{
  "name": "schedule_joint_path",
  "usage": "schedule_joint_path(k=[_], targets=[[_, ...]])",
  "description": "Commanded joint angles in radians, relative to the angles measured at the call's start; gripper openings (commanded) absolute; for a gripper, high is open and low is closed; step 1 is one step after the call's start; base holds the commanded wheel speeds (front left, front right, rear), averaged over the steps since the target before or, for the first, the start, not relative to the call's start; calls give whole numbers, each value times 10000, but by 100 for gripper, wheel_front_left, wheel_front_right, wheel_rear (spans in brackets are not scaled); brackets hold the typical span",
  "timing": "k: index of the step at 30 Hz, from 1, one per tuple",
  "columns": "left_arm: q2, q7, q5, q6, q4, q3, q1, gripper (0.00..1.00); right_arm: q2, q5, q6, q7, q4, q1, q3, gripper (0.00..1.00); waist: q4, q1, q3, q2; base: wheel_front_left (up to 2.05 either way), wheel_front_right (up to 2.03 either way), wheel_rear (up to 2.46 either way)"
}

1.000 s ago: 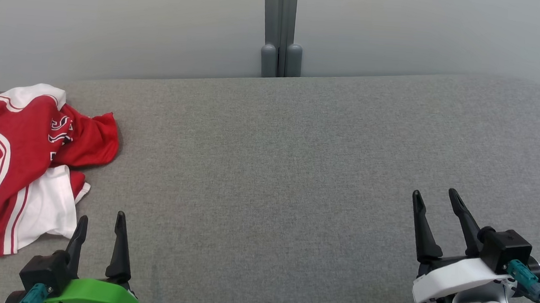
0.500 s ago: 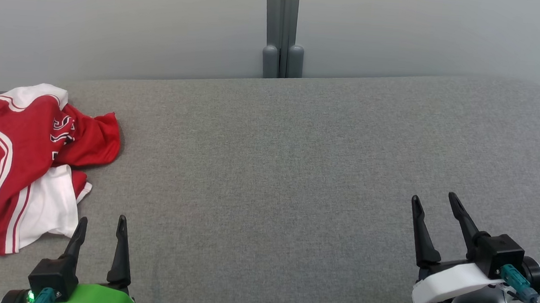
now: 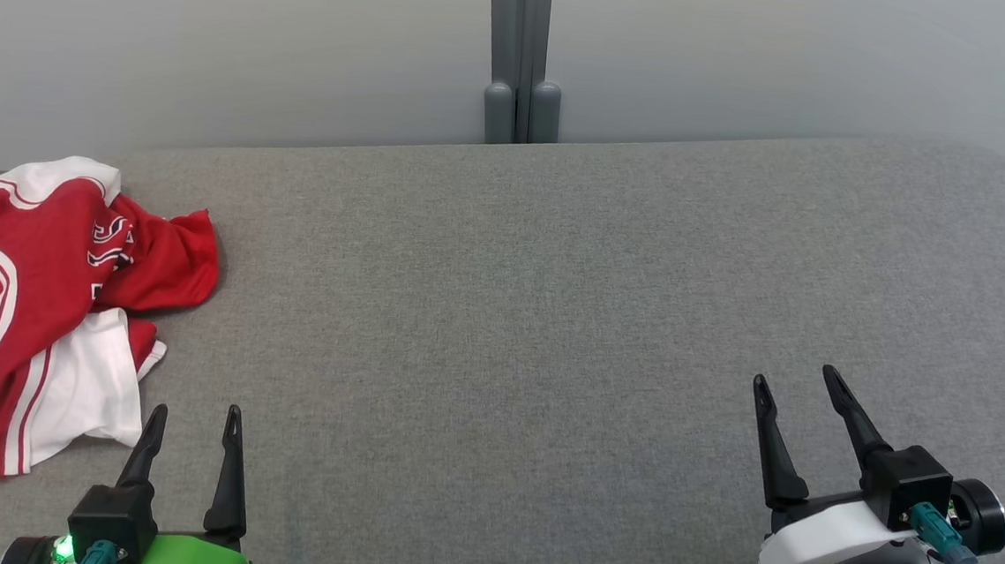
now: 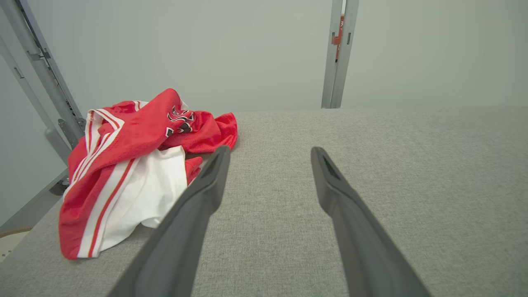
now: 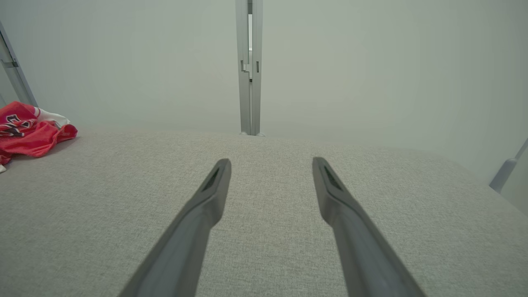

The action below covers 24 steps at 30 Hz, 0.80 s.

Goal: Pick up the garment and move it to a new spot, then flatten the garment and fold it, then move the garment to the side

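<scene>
Where the garment (image 3: 32, 302) bunches, its lettering (image 3: 109, 241) folds out of sight.

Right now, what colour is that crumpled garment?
The garment is red with white stripes; left wrist view shows it best.

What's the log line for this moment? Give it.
stage: pre-grasp | garment: crumpled, far left, untouched | left gripper: open, beside garment | right gripper: open, empty

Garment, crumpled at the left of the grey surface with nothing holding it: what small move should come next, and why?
Probably ease the left gripper forward and to its left, toward the garment. Its jaws stand open and empty just short of the white part of the heap, while the right gripper, also open, sits far across the grey surface.
</scene>
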Motion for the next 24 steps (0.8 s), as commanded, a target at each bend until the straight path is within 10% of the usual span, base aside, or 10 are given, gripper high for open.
schedule_joint_path(k=[1,24], targets=[[74,-38,1,-30,31,10,66,100,14,0,0,-34,40,55,-6,100,-11,0,1,0,0,0,0],[69,-36,-13,-21,212,-45,-98,100,70,235,-1,-33,103,144,46,100,963,0,5,0,0,0,0]])
